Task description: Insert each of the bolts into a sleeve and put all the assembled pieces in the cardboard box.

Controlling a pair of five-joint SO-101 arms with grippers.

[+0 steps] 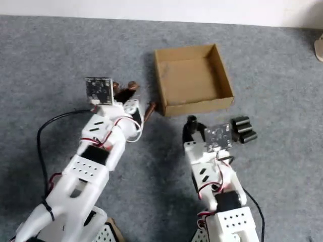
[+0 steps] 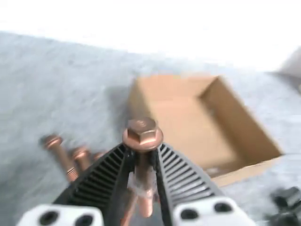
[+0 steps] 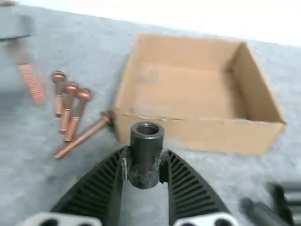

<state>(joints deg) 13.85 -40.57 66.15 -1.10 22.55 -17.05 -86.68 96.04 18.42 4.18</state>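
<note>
a: grey felt is covering the tabletop (image 1: 45, 50), and the cardboard box (image 1: 199, 108) is sitting toward its far edge, about midway along. what is each arm carrying?

b: the left pincer (image 2: 142, 153) is clamping a copper bolt (image 2: 142, 135) just under its hex head. the head is standing up above the tips and the shank is running down between the ribbed pads. the right pincer (image 3: 146, 165) is squeezing a black sleeve (image 3: 146, 146) on the near side of the box, with its open bore end facing up above the tips.

a: so what are you worrying about?

b: the mating, i'm guessing. the bolt's threaded tip is pointing down, so bringing it to the bore is calling for a move over the sleeve and down, and the two pincers could be bumping each other. a glancing touch on the sleeve's rim could be swinging the bolt in the grip, or tilting the sleeve out of the pads.

a: anything around them?

b: spare bolts (image 3: 70, 101) are lying loose between the box and the tabletop's left edge, one reaching the box's near left corner. spare sleeves (image 1: 244, 129) are lying off its near right corner. a wide swing could be scattering those or shoving the box, which is looking light.
</note>
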